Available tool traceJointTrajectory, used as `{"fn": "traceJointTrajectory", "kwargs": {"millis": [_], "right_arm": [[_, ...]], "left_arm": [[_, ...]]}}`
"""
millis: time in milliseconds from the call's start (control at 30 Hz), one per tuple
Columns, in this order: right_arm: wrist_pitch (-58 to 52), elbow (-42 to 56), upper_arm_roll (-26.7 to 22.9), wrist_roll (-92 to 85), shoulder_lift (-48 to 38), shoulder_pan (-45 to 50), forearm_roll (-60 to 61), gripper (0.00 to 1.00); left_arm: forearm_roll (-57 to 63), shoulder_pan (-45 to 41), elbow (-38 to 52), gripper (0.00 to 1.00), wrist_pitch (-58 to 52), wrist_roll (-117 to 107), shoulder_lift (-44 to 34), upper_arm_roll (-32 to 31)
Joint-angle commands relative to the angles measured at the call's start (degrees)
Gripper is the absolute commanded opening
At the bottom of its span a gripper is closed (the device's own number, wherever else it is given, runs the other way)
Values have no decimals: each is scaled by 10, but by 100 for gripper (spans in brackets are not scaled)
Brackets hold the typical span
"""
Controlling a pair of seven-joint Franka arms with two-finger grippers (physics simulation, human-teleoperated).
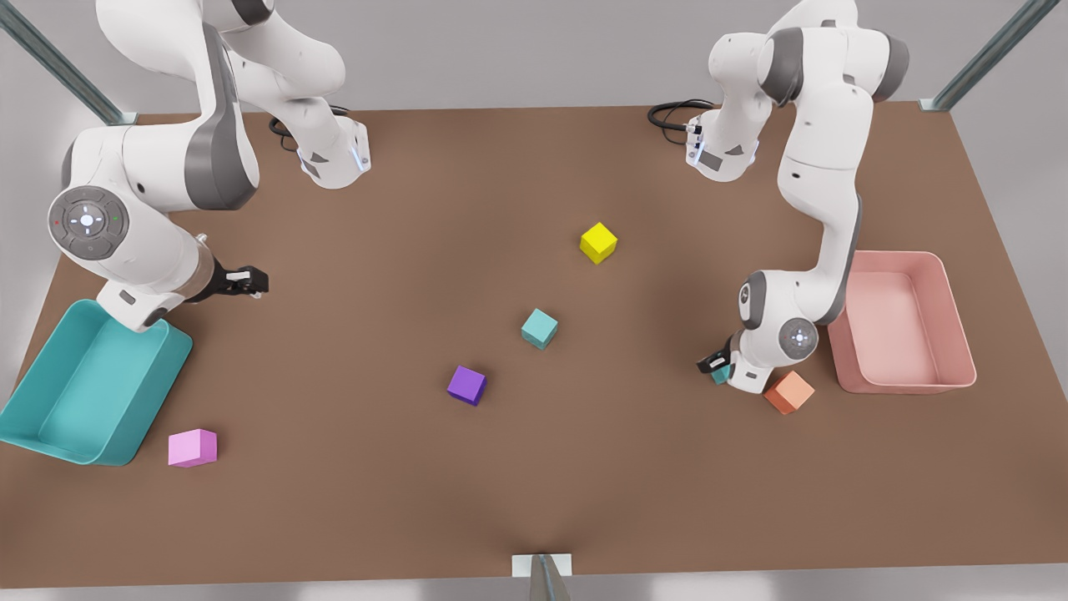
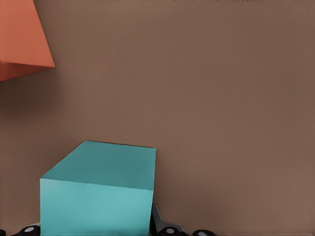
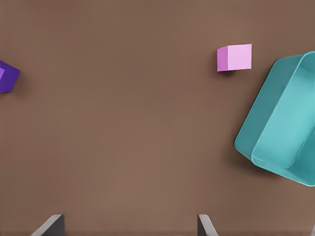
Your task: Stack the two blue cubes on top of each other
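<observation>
Teal cubes are seen well apart on the brown tabletop (image 1: 534,484): one small plain teal cube (image 1: 540,328) rests free near the table's middle, with a small purple cube (image 1: 466,385) just beside it toward the front edge and a small yellow cube (image 1: 598,242) farther back. The second teal cube (image 1: 722,374) is clamped between the black fingers of the left gripper (image 1: 716,367), which is lowered to the table on the front view's right; in the left wrist view this cube (image 2: 101,194) is seen between the fingertips (image 2: 167,227), touching or just above the surface, which cannot be told. A small orange cube (image 1: 788,391) sits just beside the held cube, on the side away from the purple cube, and is also caught in the left wrist view (image 2: 22,39). A pale pink rectangular tray (image 1: 951,334) is placed behind the orange cube. On the front view's left, the right gripper (image 1: 246,282) is held above the table, waiting, with its fingers (image 3: 51,225) spread apart and nothing between them. A large teal rectangular tray (image 1: 50,434) lies below that arm, and a small light-pink cube (image 1: 193,447) is seen just beside the tray, between it and the purple cube.
</observation>
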Motion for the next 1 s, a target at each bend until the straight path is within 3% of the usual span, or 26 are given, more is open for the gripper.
{"fn": "traceJointTrajectory", "kwargs": {"millis": [0,133,267,367,467,633,967], "right_arm": [[-1,0,0,1,-1,0,0,100],[0,1,0,2,-1,0,0,100],[3,5,0,-2,-1,-1,0,100],[6,8,0,-2,-1,-1,2,100],[9,18,0,3,13,0,-1,100],[9,27,-3,3,20,-2,-2,100],[9,27,-3,5,23,-1,-2,100]], "left_arm": [[-14,0,0,49,2,44,-7,0],[-14,-26,1,50,-5,9,-30,-25],[-6,-187,65,52,-63,-242,-34,-65],[-5,-283,176,52,-63,-389,16,-66],[5,-294,253,52,-63,-431,67,-64],[12,-278,244,52,-113,-429,56,-66],[8,-282,203,53,-107,-432,36,-95]]}}
